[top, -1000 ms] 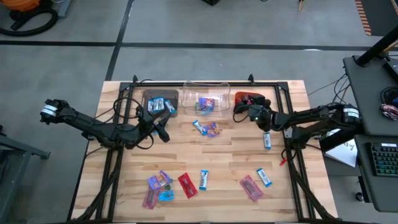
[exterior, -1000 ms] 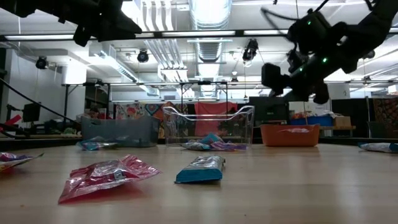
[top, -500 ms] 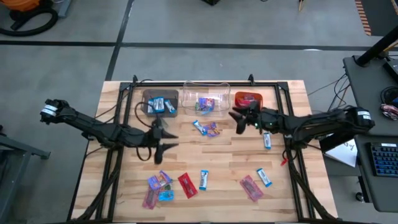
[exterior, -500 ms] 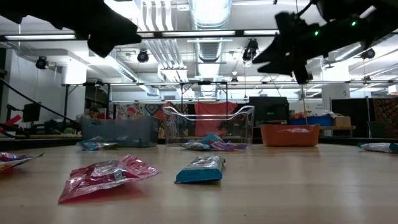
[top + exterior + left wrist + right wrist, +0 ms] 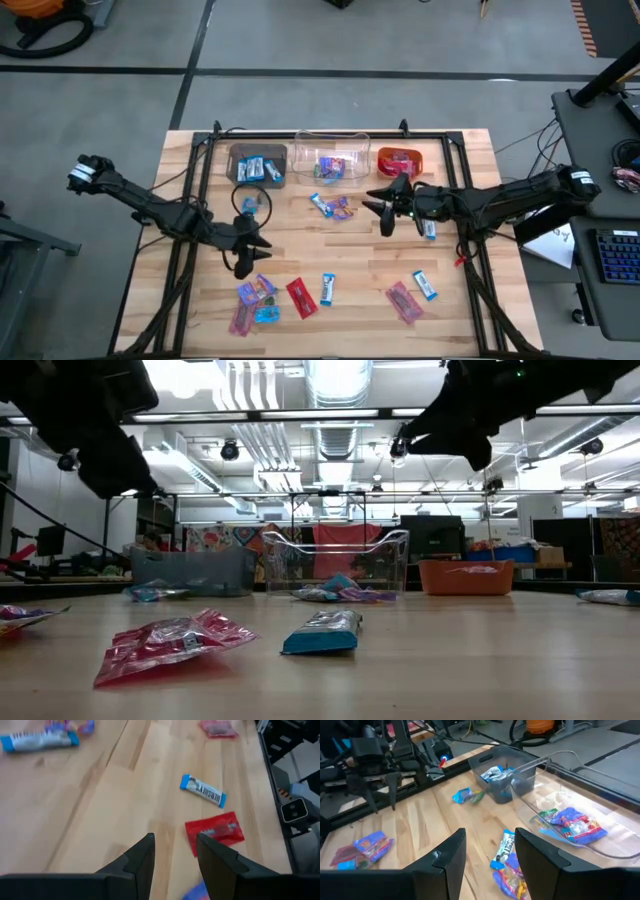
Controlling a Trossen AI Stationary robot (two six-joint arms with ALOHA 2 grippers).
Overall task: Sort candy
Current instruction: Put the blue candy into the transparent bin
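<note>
Pale wooden plank table (image 5: 350, 260) ringed by a dark metal frame. Along the far edge, 3 rectangular bins: grey (image 5: 258, 165), clear plastic (image 5: 332, 160), orange (image 5: 400, 160), each holding shiny wrapped candy. More flat crinkled sweets loose on the planks: a red one (image 5: 300, 297), a slim blue-and-white one (image 5: 327, 288), a purple multicolour cluster (image 5: 256, 292), a small pile near the clear bin (image 5: 333, 206). Left gripper (image 5: 250, 262) above the near-left cluster, fingers (image 5: 142, 857) parted, holding nothing. Right gripper (image 5: 383, 213) beside the centre pile, fingers (image 5: 449, 855) parted, likewise empty.
</note>
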